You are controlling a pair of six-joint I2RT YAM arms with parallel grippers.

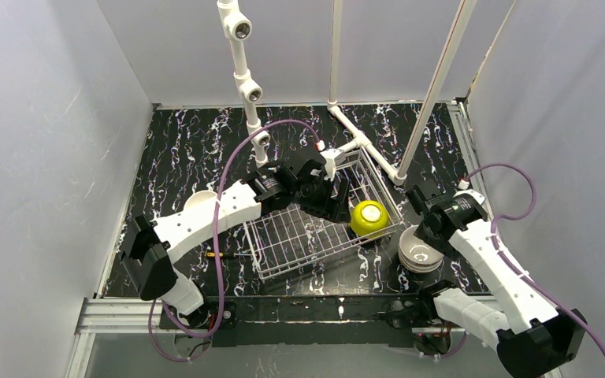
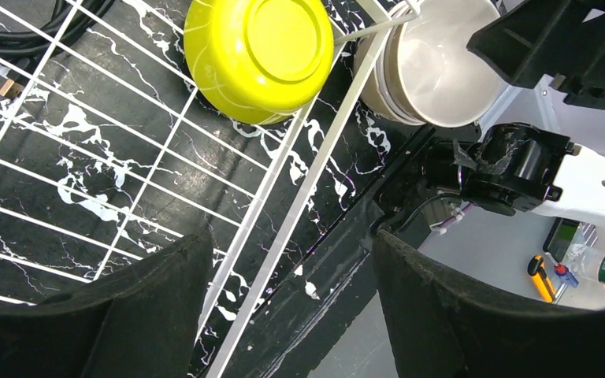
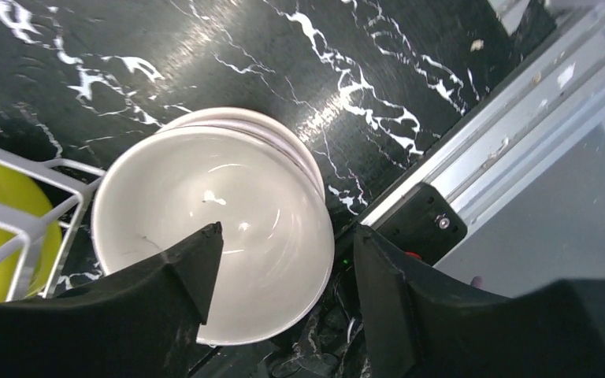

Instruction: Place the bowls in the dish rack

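bright, even light from overhead, with soft shadows. a small white glint sits inside the white bowl [image 3: 228,181]; the yellow bowl [image 2: 260,55] gleams. black fingers [image 2: 150,315] at the wrist views' bottom edges are blurred.

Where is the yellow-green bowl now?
In the top view, the yellow-green bowl sits in the dish rack at its right end, beside the stacked bowls.
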